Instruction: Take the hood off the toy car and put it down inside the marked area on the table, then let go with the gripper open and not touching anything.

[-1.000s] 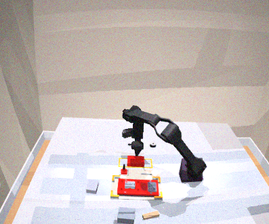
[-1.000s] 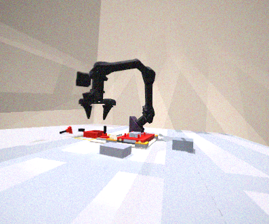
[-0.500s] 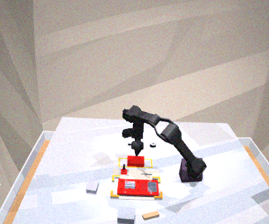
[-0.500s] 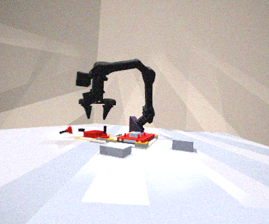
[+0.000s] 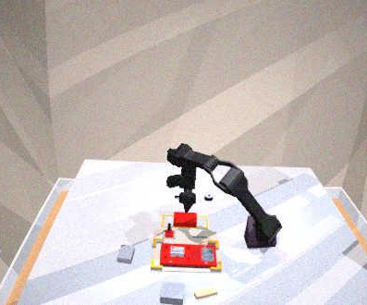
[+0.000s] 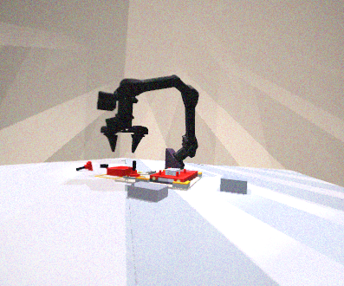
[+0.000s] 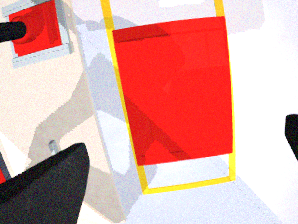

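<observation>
Finishing well meant simply keeping clear: the table (image 5: 95, 203) bore the toy car (image 5: 189, 255), and the hood (image 7: 174, 90) lay flat inside the yellow marked area (image 7: 222, 56), while the gripper (image 6: 124, 143) hung above it, jaws spread wide, holding nothing.

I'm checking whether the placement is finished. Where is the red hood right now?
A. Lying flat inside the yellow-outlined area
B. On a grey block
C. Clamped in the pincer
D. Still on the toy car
A: the red hood lies flat within the yellow outline, while the open pincer hangs above it, touching nothing.
</observation>
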